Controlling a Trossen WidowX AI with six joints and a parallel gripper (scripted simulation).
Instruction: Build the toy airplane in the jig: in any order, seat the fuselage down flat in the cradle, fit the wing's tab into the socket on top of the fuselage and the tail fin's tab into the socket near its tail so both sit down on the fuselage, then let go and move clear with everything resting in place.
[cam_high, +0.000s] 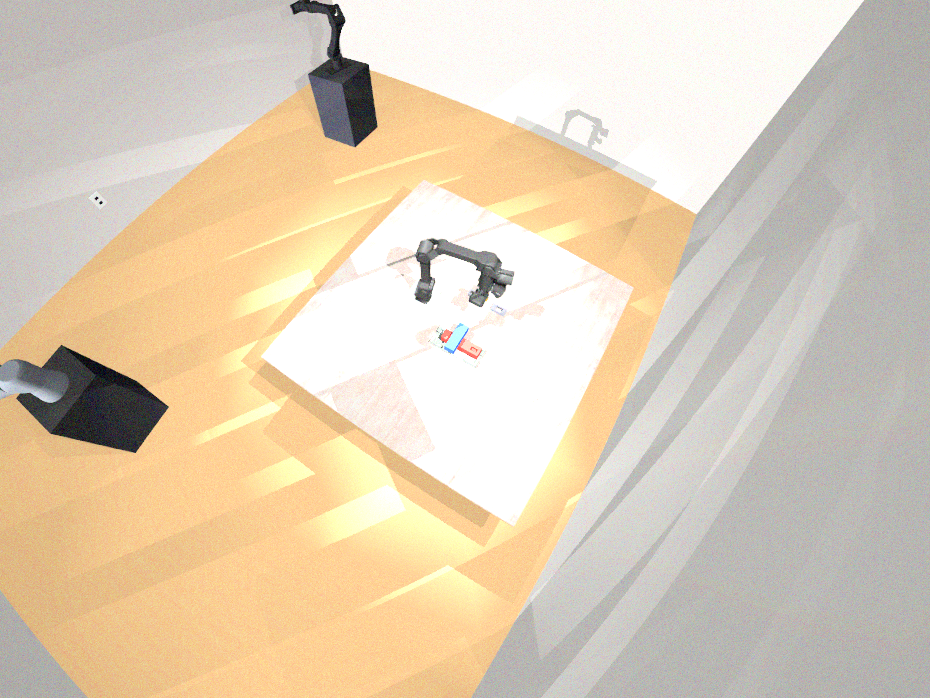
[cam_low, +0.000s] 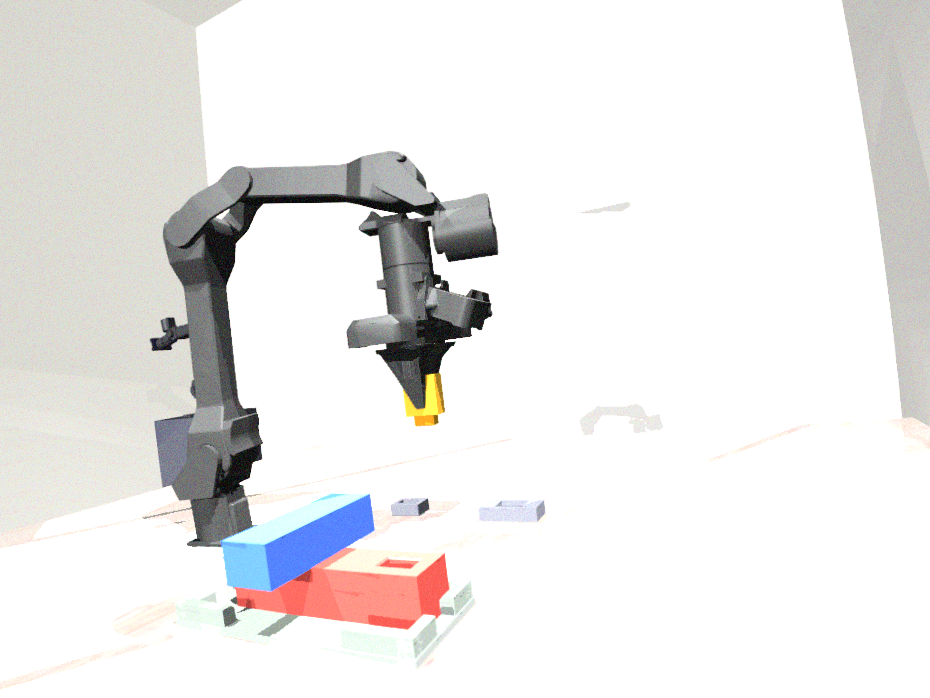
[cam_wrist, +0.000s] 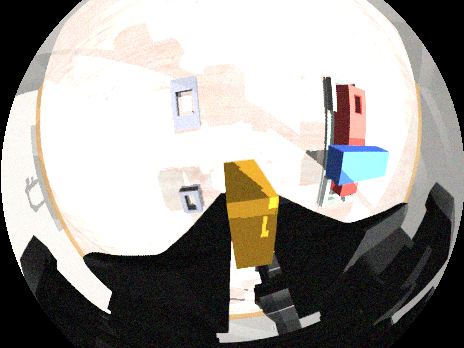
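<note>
The claw is clamped on the yellow fin, above the surface. The blue wing lies across the red fuselage.

high distant top view facing down, low near exterior view facing across, downward close-up wrist view, tabletop shared

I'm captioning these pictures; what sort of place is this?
Probably a robotics lab or workroom: a robot arm on a pale tabletop, another dark arm on a black pedestal, and a plank-like wooden floor.
</note>
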